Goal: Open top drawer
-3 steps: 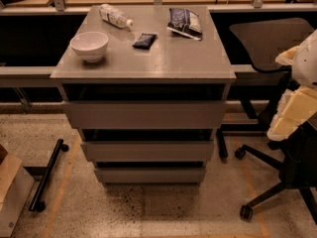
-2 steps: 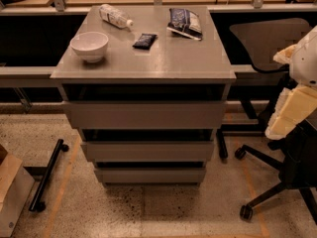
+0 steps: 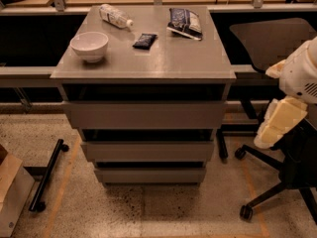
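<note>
The top drawer (image 3: 143,114) is the tallest grey front of the three in the grey cabinet, just under the cabinet's top (image 3: 163,66), with a dark gap above it. Its front sits in line with the cabinet and no tray shows. My gripper (image 3: 275,126), cream-coloured below a white arm housing (image 3: 299,76), hangs to the right of the cabinet at about the height of the top drawer. It is apart from the drawer and holds nothing that I can see.
On the cabinet top are a white bowl (image 3: 89,45), a lying plastic bottle (image 3: 115,16), a small dark packet (image 3: 144,40) and a dark snack bag (image 3: 185,22). A black office chair (image 3: 277,48) stands at the right, behind my arm. A black wheeled bar (image 3: 48,175) lies on the floor at left.
My gripper has shifted slightly left and down, toward the cabinet's right side. The drawers and the things on top have not moved.
</note>
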